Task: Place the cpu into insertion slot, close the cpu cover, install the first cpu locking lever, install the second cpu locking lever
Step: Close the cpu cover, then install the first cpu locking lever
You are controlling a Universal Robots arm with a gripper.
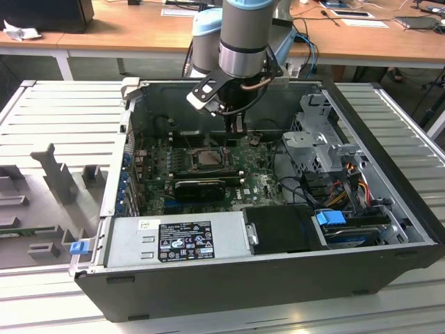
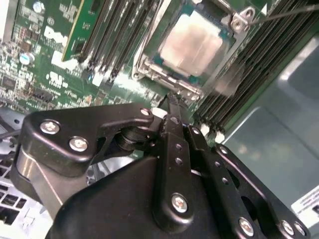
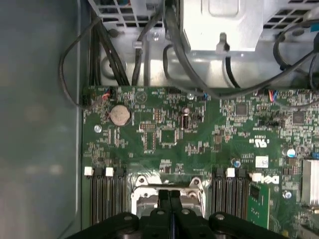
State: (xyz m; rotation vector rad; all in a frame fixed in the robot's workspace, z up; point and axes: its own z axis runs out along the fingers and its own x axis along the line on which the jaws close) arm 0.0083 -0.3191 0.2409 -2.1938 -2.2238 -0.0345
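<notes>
The cpu (image 2: pixel 192 42) lies flat in the motherboard socket, its pale silver top showing through the window of the cpu cover (image 2: pixel 167 82), which lies down around it. From the socket's corner a thin lever rod (image 2: pixel 284 12) runs outward. My gripper (image 2: pixel 172 102) hangs just above the socket's edge, black fingers shut together with nothing between them. In the exterior view the gripper (image 1: pixel 238 127) hovers at the far side of the socket (image 1: pixel 208 158), inside the open case. The first wrist view has the shut gripper (image 3: pixel 169 199) over the socket frame (image 3: pixel 142 191).
Memory slots (image 3: pixel 104 199) flank the socket on both sides, and one green module (image 3: pixel 259 204) stands in them. A metal drive cage (image 1: pixel 320 142) and loose cables (image 1: pixel 348 184) fill the exterior view's right. The power supply (image 1: pixel 174 240) sits along the case front.
</notes>
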